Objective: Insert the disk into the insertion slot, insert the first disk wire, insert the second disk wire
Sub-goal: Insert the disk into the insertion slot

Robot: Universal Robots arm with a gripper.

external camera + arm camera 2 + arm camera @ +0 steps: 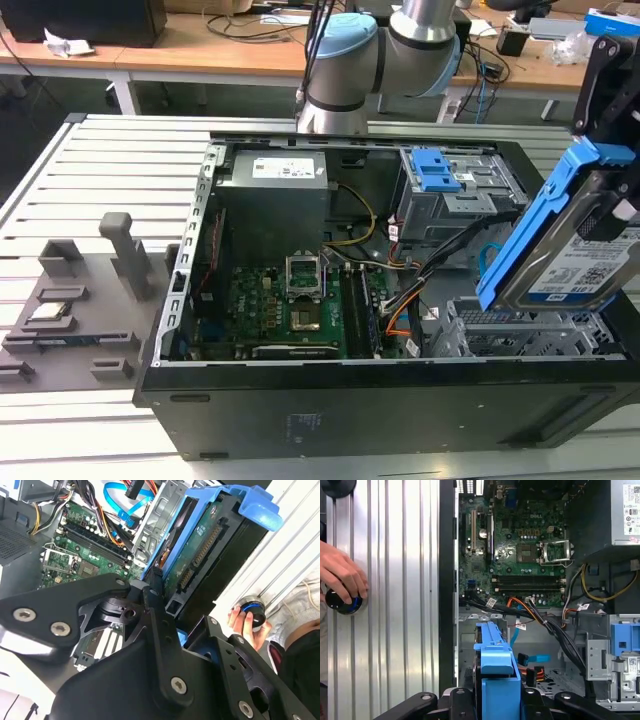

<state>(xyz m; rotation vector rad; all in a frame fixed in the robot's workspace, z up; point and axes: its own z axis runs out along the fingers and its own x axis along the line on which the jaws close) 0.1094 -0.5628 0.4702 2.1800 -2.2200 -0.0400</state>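
Note:
My gripper (612,165) is shut on the disk (578,252), a grey drive with a white label in a bright blue carrier. The disk hangs tilted, one end down, just above the insertion slot (520,330), a perforated silver cage at the case's front corner on the exterior view's right. In both wrist views the black fingers (152,592) clamp the blue carrier (495,665), with the cage wall (467,630) beyond it. The disk's connector edge (200,545) is bare, with no wire in it. A loose blue cable (535,657) and orange and black wires (530,611) lie beside the cage.
The open computer case holds a green motherboard (290,300), a grey power supply (275,190) and a taller grey bay with blue clips (445,190). A person's hand (342,575) rests on a round black knob (340,602) on the ribbed table. Grey fixtures (70,310) stand at the exterior view's left.

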